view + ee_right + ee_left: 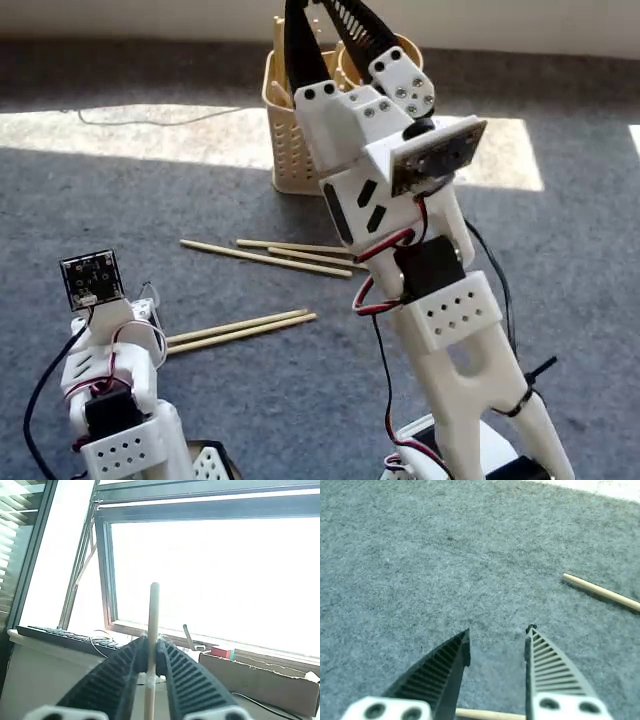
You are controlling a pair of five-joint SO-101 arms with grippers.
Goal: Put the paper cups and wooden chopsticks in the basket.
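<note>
My right gripper [152,642] is shut on a wooden chopstick [153,610] that stands upright between its fingers. In the high view this gripper [310,5] is raised over the beige slotted basket [290,150], where a paper cup rim [412,48] shows inside. Three chopsticks [270,255] lie on the grey carpet in front of the basket, and a pair [240,328] lies nearer. My left gripper [498,630] is open, low over the carpet. One chopstick [600,592] lies ahead of it and another chopstick [485,714] lies at the base of its fingers.
The left arm [110,370] sits at the near left, its wrist beside the end of the chopstick pair. The right arm's white body [450,320] covers much of the right side. A sunlit strip [150,135] crosses the carpet behind the basket.
</note>
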